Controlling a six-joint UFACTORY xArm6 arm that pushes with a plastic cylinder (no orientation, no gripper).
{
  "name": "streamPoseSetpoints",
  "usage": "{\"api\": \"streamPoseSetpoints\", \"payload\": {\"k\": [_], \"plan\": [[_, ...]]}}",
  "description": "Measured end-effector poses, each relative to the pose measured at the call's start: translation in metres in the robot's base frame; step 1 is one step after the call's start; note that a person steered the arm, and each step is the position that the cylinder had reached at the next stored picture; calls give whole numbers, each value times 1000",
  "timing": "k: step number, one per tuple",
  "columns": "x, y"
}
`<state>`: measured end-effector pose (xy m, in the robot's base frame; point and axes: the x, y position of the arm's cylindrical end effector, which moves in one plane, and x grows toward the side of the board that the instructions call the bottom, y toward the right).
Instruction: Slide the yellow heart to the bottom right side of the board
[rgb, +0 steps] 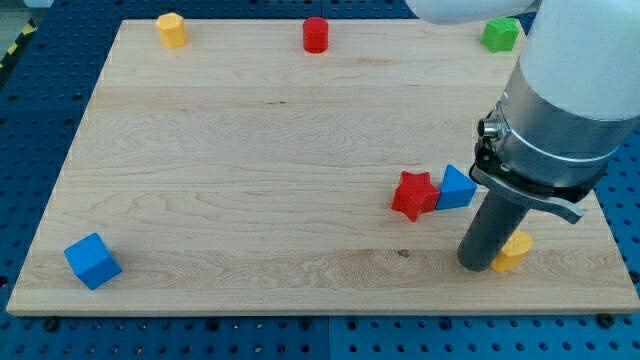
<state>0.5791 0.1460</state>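
The yellow heart (516, 248) lies near the board's bottom right, partly hidden behind my rod. My tip (478, 264) rests on the board just left of the heart, touching or nearly touching it. A red star (414, 194) and a blue triangular block (457, 187) sit side by side, touching, just above and left of the tip.
A blue cube (92, 260) sits at the bottom left corner. A yellow hexagonal block (172, 29) is at the top left, a red cylinder (316, 34) at the top middle, a green block (500, 34) at the top right. The board's right edge (606, 230) is close to the heart.
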Motion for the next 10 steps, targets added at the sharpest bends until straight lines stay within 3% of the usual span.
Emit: {"api": "streamPoseSetpoints", "payload": {"k": [2,5,10], "plan": [[-16,-10],[-7,71],[-14,39]]}}
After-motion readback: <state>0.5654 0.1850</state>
